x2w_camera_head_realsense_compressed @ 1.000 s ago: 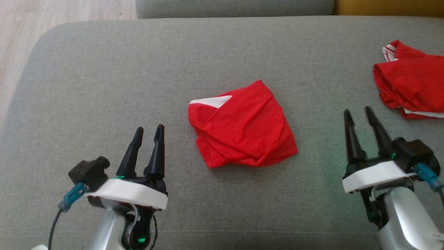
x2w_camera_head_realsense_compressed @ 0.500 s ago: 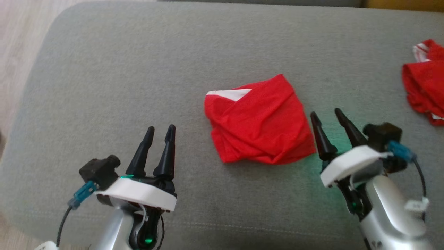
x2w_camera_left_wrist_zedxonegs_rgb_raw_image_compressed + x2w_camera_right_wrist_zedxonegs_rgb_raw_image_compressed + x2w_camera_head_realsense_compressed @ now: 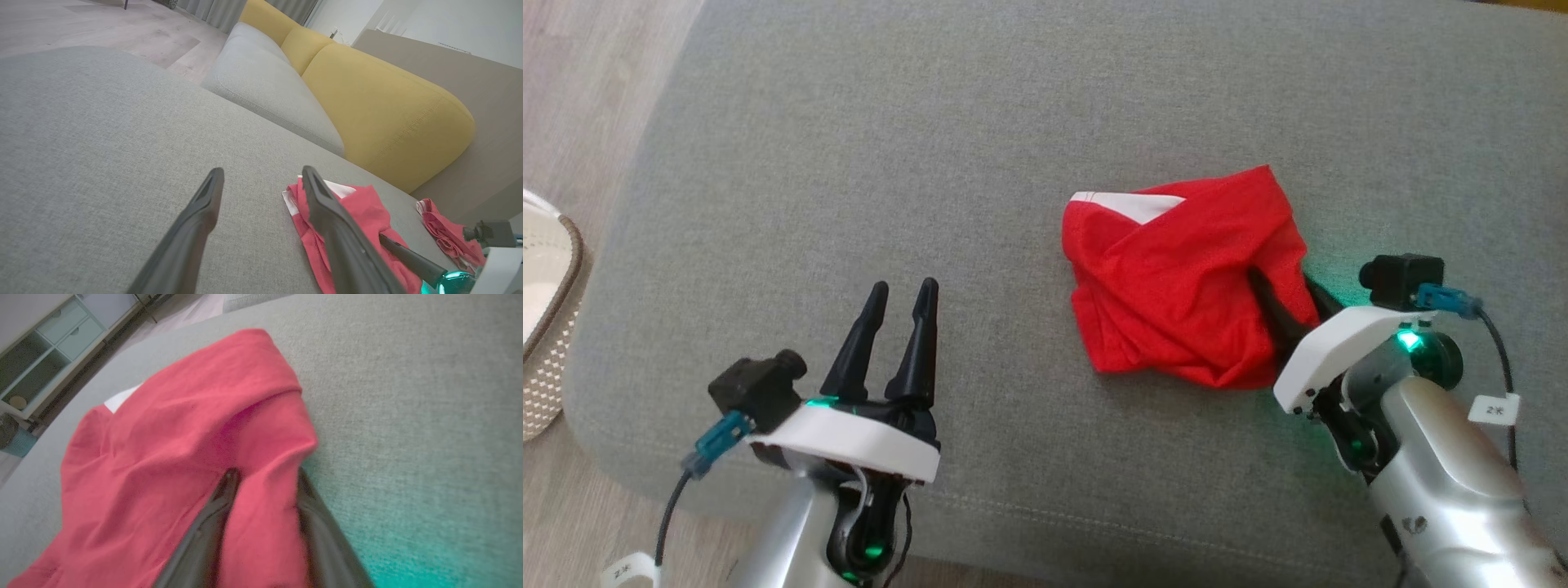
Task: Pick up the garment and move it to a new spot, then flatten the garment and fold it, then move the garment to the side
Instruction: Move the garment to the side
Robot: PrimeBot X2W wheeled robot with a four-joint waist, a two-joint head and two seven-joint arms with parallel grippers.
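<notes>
Straddling the right-edge fold of the garment [image 3: 1168, 286], the right end effector [image 3: 1282, 286] stands part-open; whether it pinches yet is unclear. Soft, light cloth; that bunched fold should hold.

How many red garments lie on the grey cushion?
2. One red garment lies by the right gripper, a fold between its fingers; the second red garment lies beyond it, partly hidden.

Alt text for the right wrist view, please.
The right claw straddles a raised fold of a crumpled red garment on a grey cushion, one dark finger on each side. A pale cabinet stands at the upper left.
</notes>
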